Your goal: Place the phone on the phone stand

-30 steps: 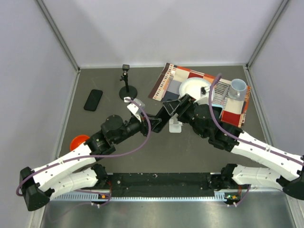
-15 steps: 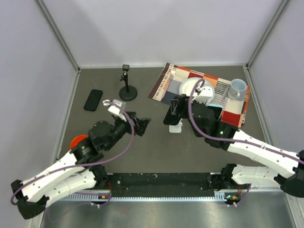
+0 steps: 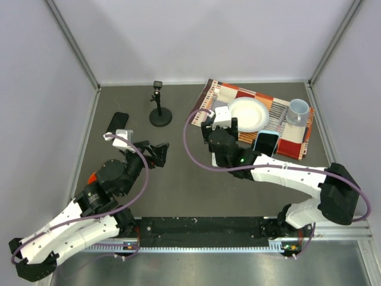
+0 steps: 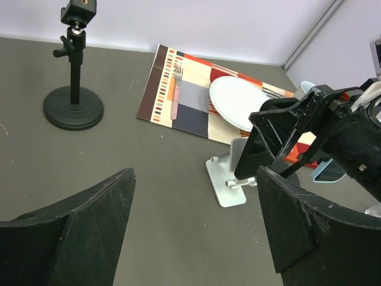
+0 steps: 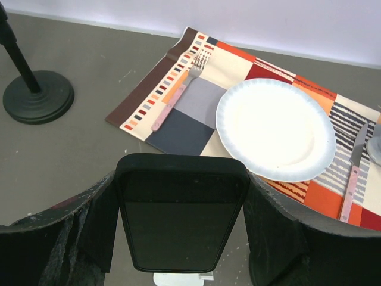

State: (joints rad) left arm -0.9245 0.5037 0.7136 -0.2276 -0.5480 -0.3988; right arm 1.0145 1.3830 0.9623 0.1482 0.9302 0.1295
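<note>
the right gripper (image 5: 181, 221) holds the phone (image 5: 181, 217) by its two long sides, one black finger (image 5: 71, 238) on each side, so its jaws are closed on the phone. the phone is black and stands up tall. in the left wrist view the phone (image 4: 253, 156) is right up against the back of the white phone stand (image 4: 228, 186), and i cannot tell if its bottom edge sits on the little front lip. the phone stand is on the dark table (image 3: 178, 196), just in front of the colorful mat (image 3: 238, 94). the left gripper (image 3: 159, 154) is near the left side of the table, well apart from the phone stand, and its jaws are wide open with nothing in them. on the mat there is a white plate (image 3: 247, 113), a pink fork (image 4: 175, 89) and a cup (image 3: 299, 110). a black pole with a round foot (image 3: 159, 113) stands at the back of the table. another black phone (image 3: 116, 121) lies flat at the far left.
</note>
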